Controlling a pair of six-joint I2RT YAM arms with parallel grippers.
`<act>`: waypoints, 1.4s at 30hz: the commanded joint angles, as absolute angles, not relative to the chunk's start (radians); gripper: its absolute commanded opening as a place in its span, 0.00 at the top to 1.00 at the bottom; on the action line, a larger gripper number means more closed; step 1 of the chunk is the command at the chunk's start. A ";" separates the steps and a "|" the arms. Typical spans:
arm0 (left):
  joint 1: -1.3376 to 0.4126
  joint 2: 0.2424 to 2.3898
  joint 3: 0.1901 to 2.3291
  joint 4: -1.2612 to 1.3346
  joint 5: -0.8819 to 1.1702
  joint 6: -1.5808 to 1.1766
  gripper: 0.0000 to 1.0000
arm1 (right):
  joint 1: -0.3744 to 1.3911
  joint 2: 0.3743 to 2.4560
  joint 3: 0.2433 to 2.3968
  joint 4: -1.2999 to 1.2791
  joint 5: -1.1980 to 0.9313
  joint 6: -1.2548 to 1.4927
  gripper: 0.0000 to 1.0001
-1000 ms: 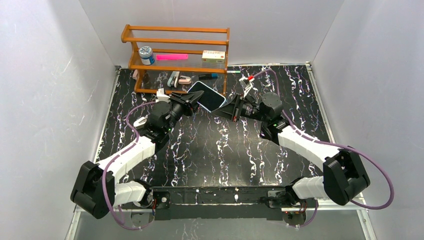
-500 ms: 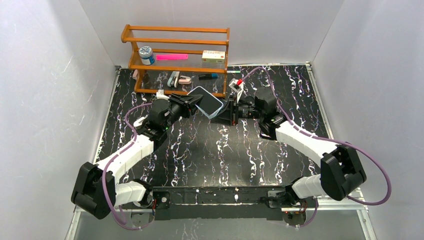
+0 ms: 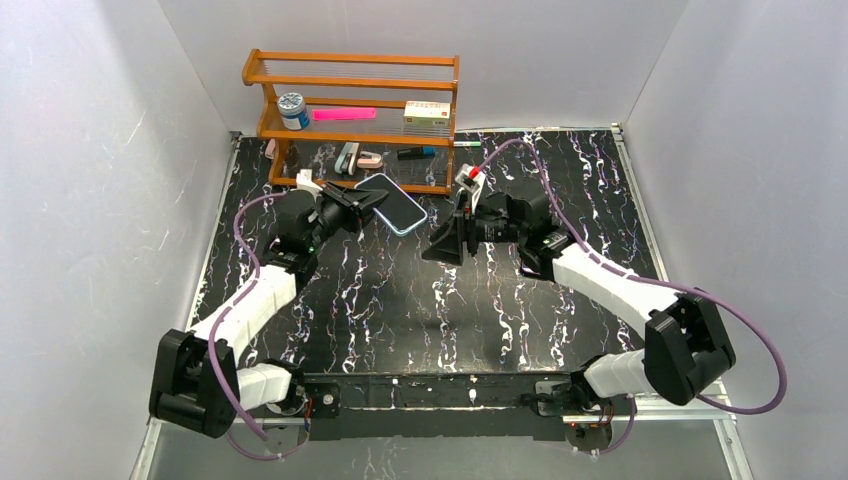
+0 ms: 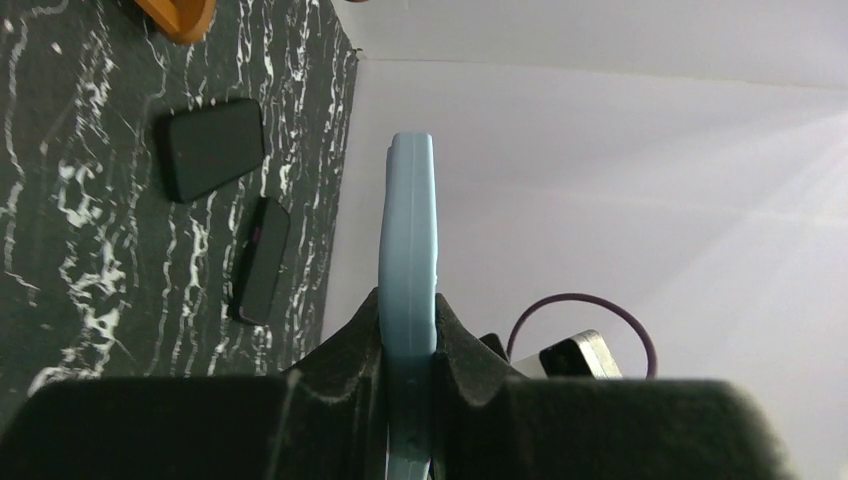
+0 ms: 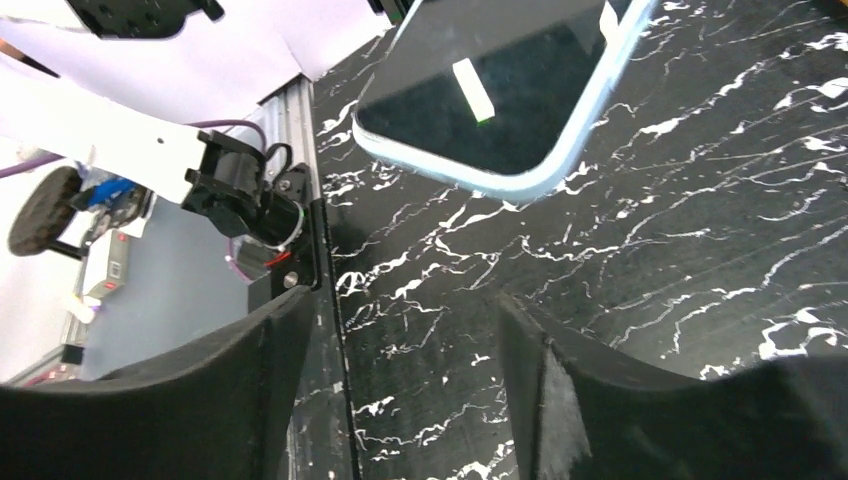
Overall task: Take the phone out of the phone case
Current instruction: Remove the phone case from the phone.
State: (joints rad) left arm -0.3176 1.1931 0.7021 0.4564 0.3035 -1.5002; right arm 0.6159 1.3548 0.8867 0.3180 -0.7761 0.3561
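Left wrist view, grip: the left gripper (image 4: 408, 306) is pressed onto both faces of one light-blue case (image 4: 410, 210), seen edge-on.
Left wrist view, table: two dark flat objects (image 4: 213, 148) lie beyond.
Top view, arms: two arms reach inward; the left one holds one phone (image 3: 392, 203) tilted above the black marbled table (image 3: 480, 300), just before one wooden shelf (image 3: 350, 135).
Top view, room: the right gripper (image 3: 441, 245) is near the phone, not touching it.
Right wrist view: the jaws are spread; the phone sits in its case, apart from both fingers (image 5: 560, 390).

We see a brown wooden rack (image 3: 350, 58) on the black marbled table (image 3: 420, 310), shelving a small blue-and-white jar (image 3: 293, 110), pink strip (image 3: 343, 114), white box (image 3: 427, 113).
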 commanded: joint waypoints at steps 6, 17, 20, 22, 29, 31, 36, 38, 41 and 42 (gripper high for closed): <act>-0.230 1.199 0.847 0.442 0.631 -1.153 1.00 | 0.608 1.247 0.906 0.161 -0.716 0.260 0.04; -0.230 1.254 0.950 0.424 0.896 -0.948 1.00 | 0.608 1.296 0.968 0.176 -0.874 0.182 0.03; -0.230 1.259 0.968 0.426 0.921 -0.925 1.00 | 0.609 1.319 0.989 0.217 -0.942 0.177 0.04; -0.230 1.258 0.974 0.428 0.929 -0.915 1.00 | 0.609 1.335 1.000 0.243 -0.963 0.177 0.05; -0.239 1.254 0.987 0.448 0.970 -0.923 1.00 | 0.609 1.396 1.045 0.286 -1.044 0.184 0.12; -0.243 1.249 0.988 0.452 0.975 -0.924 1.00 | 0.611 1.412 1.058 0.300 -1.070 0.189 0.15; -0.259 1.240 0.989 0.468 0.977 -0.931 1.00 | 0.615 1.437 1.084 0.314 -1.097 0.201 0.21; -0.266 1.239 0.989 0.473 0.974 -0.936 1.00 | 0.616 1.447 1.090 0.314 -1.103 0.201 0.24; -0.274 1.242 0.988 0.483 0.972 -0.945 1.00 | 0.617 1.460 1.099 0.314 -1.127 0.204 0.32; -0.277 1.242 0.987 0.488 0.970 -0.948 1.00 | 0.617 1.464 1.101 0.313 -1.135 0.205 0.35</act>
State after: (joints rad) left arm -0.2642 1.2797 0.9325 0.4206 0.9363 -0.9268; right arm 0.6113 1.4532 1.0473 0.2665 -1.0786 0.2066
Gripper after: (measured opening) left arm 0.120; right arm 0.693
